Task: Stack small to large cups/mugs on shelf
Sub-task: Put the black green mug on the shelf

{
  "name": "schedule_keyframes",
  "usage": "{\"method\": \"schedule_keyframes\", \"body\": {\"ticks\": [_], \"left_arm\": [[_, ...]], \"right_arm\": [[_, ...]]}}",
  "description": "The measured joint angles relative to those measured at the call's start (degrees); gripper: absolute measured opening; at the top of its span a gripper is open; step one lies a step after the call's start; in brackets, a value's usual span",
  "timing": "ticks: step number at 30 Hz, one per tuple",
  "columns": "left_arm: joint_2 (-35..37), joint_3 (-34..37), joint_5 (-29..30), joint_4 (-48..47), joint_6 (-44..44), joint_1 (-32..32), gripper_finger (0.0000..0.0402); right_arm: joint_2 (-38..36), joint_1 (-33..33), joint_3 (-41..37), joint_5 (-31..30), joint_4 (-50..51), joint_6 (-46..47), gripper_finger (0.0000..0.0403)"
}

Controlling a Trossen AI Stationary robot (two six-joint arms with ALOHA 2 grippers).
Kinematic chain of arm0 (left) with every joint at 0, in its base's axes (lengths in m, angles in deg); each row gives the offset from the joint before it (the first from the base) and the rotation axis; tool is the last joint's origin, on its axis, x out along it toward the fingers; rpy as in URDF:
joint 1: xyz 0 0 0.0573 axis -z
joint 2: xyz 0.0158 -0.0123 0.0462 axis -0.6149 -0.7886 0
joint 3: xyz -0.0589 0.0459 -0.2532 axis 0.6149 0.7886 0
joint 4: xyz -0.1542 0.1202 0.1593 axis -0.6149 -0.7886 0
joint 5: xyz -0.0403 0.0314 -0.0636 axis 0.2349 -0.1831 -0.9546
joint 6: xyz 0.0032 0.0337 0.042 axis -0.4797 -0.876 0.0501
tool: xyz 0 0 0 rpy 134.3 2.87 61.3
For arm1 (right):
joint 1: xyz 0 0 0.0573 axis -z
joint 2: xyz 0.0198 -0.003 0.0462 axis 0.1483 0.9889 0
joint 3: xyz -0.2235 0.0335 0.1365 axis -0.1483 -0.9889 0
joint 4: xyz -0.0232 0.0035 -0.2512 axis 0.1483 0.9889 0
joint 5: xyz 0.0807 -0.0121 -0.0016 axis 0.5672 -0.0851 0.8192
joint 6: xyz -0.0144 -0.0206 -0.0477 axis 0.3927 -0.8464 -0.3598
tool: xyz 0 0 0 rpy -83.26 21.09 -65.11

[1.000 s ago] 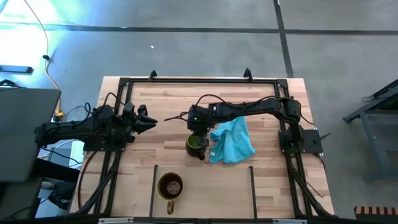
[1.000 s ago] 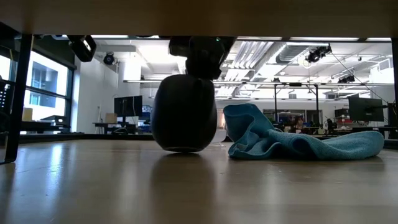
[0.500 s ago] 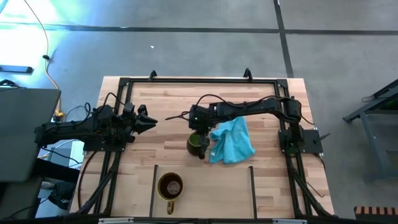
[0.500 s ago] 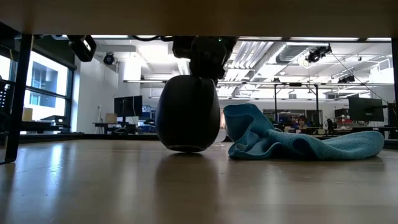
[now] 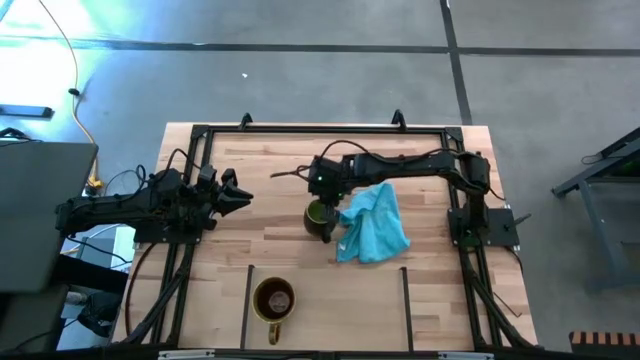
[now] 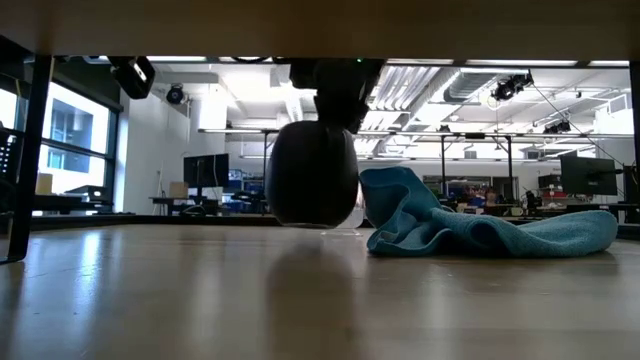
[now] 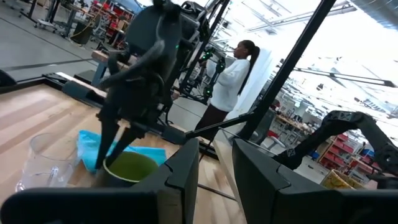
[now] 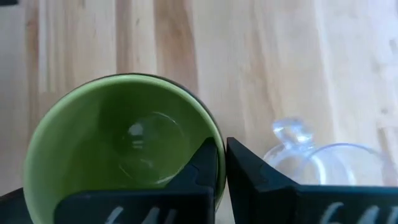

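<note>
The green mug (image 5: 320, 215), dark outside, hangs under my right gripper (image 5: 322, 185), which is shut on its rim, left of the turquoise cloth. In the low view the green mug (image 6: 312, 175) is upright, its base just above the wood. The clear glass cup (image 8: 323, 165) stands on the table close beside it and also shows in the left wrist view as the glass cup (image 7: 46, 165). The brown mug (image 5: 273, 300) stands in a bay of the shelf (image 5: 340, 310). My left gripper (image 5: 240, 195) waits nearly shut at the table's left, well away from the mugs. My right gripper pinches the green mug's rim (image 8: 214, 142). One finger (image 8: 200, 168) is inside the mug and the other finger (image 8: 252, 171) is outside. The fingers come from above, pointing down. The mug hangs upright below them, lifted just clear of the table.
The turquoise cloth (image 5: 372, 225) lies crumpled right of the green mug. Thin black bars (image 5: 247, 300) divide the shelf strip at the near edge. Black frame rails (image 5: 320, 128) run round the table. A person (image 7: 230, 81) stands beyond the table.
My right gripper, still shut on the rim, has carried the green mug toward the table's far edge and a little to the right. The mug's base, on the wood a second ago, now sits slightly above it in the low view.
</note>
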Motion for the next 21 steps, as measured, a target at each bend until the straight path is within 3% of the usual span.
{"method": "schedule_keyframes", "body": {"ticks": [21], "left_arm": [[-0.01, 0.0, 0.01, -0.02, -0.1, 0.0, 0.0085]], "right_arm": [[0.0, 0.02, 0.0, -4.28, 2.83, 4.79, 0.0]]}}
